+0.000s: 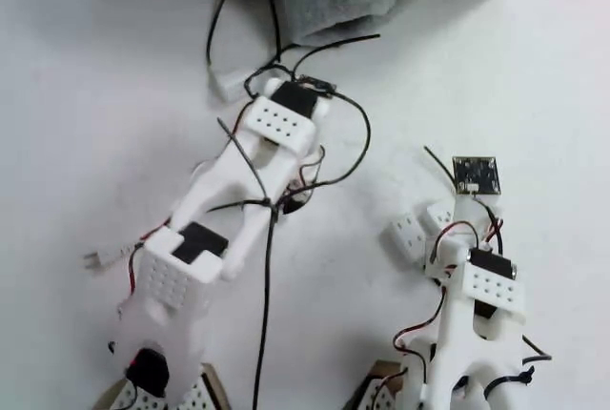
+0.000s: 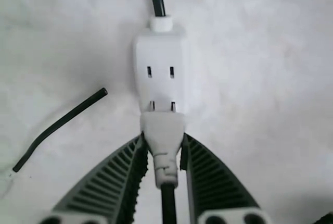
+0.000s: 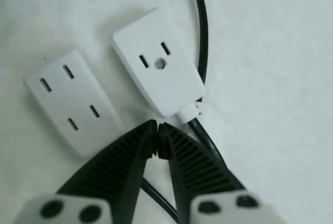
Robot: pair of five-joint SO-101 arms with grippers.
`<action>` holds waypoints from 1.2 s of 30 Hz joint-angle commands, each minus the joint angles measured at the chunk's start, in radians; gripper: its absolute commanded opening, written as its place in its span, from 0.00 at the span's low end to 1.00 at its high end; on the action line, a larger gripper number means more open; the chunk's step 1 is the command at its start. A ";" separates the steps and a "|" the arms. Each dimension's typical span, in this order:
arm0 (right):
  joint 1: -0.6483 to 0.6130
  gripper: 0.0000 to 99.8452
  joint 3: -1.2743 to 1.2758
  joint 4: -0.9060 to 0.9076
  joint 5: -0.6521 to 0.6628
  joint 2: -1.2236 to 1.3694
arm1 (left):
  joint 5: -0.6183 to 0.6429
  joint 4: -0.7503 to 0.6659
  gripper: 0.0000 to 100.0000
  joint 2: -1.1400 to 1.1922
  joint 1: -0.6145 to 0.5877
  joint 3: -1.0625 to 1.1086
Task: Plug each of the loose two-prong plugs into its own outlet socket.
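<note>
— Your left gripper (image 2: 162, 146) is clamped on the white plug (image 2: 162, 127), one ribbed finger against each flank. The plug's prongs (image 2: 151, 106) sit partway in the nearer slots of the outlet block (image 2: 160, 52). Bare metal shows between plug and block, so I judge it not yet seated.

— And the other arm?

— Your right gripper (image 3: 157, 133) has its tips pressed together on nothing. They sit just beside the collar where the black cord (image 3: 202, 31) leaves the three-hole socket (image 3: 158, 73). The four-slot block (image 3: 70, 101) lies next to that socket.

— What can go wrong if I push now?

— Nothing braces the outlet block. It lies free on the white table (image 1: 86, 95), so your push may slide it away instead of driving the prongs home. You also hold the plug low, towards its cord, so it could pivot between the fingers, and then a prong could bend or pop out of its slot. Pushing off the line of the slots would do the same.

— Anything beyond this plug?

— A loose plug (image 1: 100, 258) lies on the table near your left arm, well apart from every socket. The wires trailing over that arm could snag when you go for it.
</note>
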 commanded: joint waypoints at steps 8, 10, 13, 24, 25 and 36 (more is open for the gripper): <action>0.008 0.02 -0.005 -0.015 0.002 -0.002 | -0.006 -0.040 0.03 0.097 0.008 0.003; 0.008 0.02 -0.005 -0.015 0.002 -0.002 | -0.006 -0.069 0.03 0.096 0.007 0.026; 0.010 0.02 -0.005 -0.015 0.002 -0.002 | -0.006 -0.106 0.03 0.094 0.008 0.066; 0.010 0.02 -0.005 -0.015 0.002 -0.001 | -0.006 -0.373 0.03 -0.229 0.001 0.425; 0.010 0.02 -0.005 -0.015 0.002 -0.001 | -0.009 -0.402 0.03 -0.265 -0.005 0.482; 0.010 0.02 -0.005 -0.015 0.002 0.002 | -0.025 -0.423 0.03 -0.355 -0.145 0.621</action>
